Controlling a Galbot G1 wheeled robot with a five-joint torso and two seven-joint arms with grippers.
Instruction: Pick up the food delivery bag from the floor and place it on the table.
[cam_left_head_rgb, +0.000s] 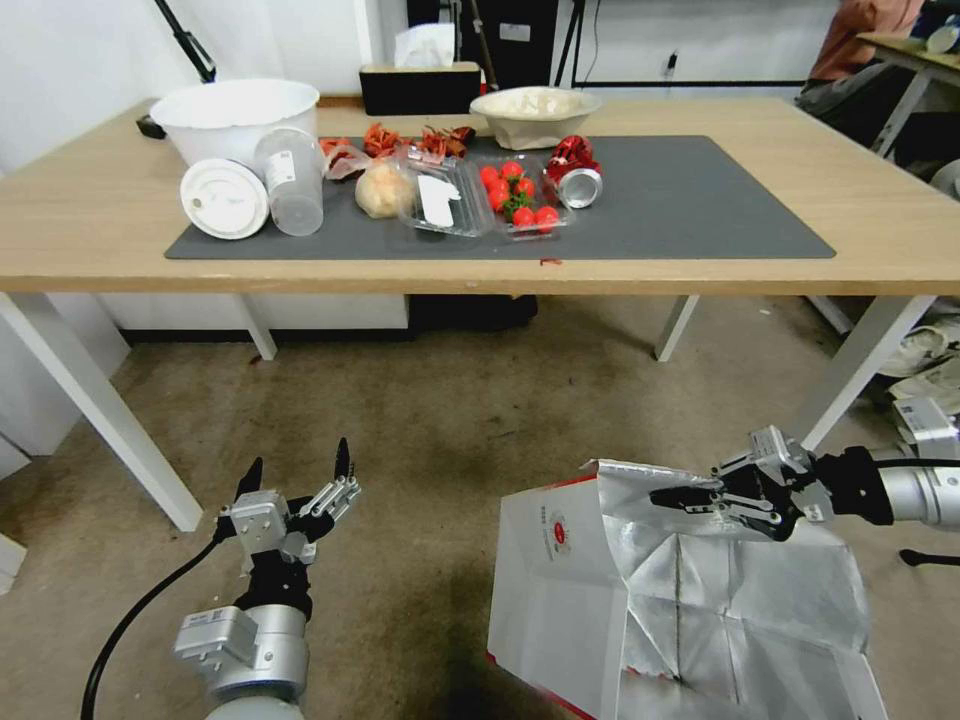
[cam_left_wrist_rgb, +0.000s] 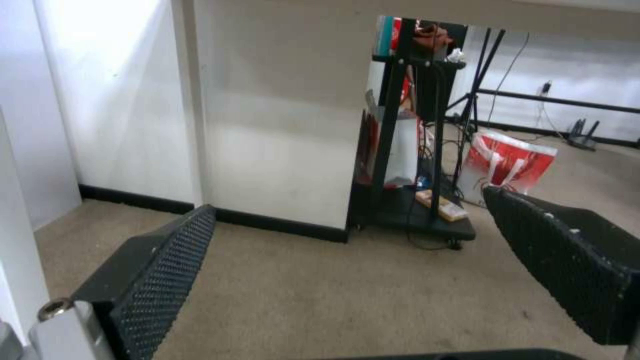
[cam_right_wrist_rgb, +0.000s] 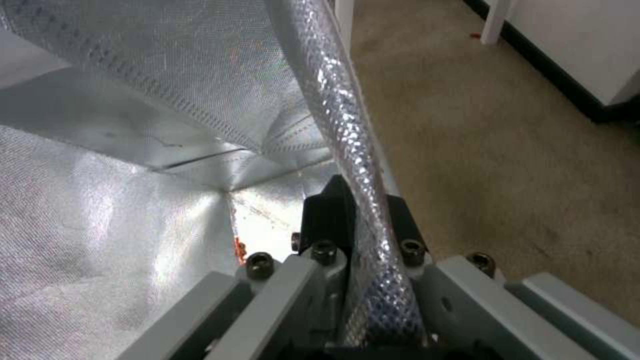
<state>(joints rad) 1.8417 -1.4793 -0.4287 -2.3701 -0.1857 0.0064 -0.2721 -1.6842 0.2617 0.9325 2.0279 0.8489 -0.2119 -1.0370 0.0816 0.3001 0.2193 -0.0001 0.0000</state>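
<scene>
Your right gripper (cam_left_head_rgb: 690, 497) is clamped on the top rim of the food delivery bag (cam_left_head_rgb: 560, 590), a large white boxy paper bag with a small round red logo and crinkly silver foil lining. The right wrist view shows the foil rim (cam_right_wrist_rgb: 347, 125) running between the two black fingers (cam_right_wrist_rgb: 327, 215), pinched tight. You see the bag low in the head view, in front of the table and to your right, above the mottled brownish-grey carpet floor (cam_left_head_rgb: 430, 420); you cannot tell whether its base touches the floor. Your left gripper (cam_left_head_rgb: 297, 468) hovers low on your left with its fingers spread wide apart, holding nothing. The big light-wood table (cam_left_head_rgb: 900, 215) with white angled legs and a dark grey mat (cam_left_head_rgb: 700, 200) stands ahead, carrying a white tub (cam_left_head_rgb: 235, 115), clear cup (cam_left_head_rgb: 291, 180) and tomatoes (cam_left_head_rgb: 515, 192).
</scene>
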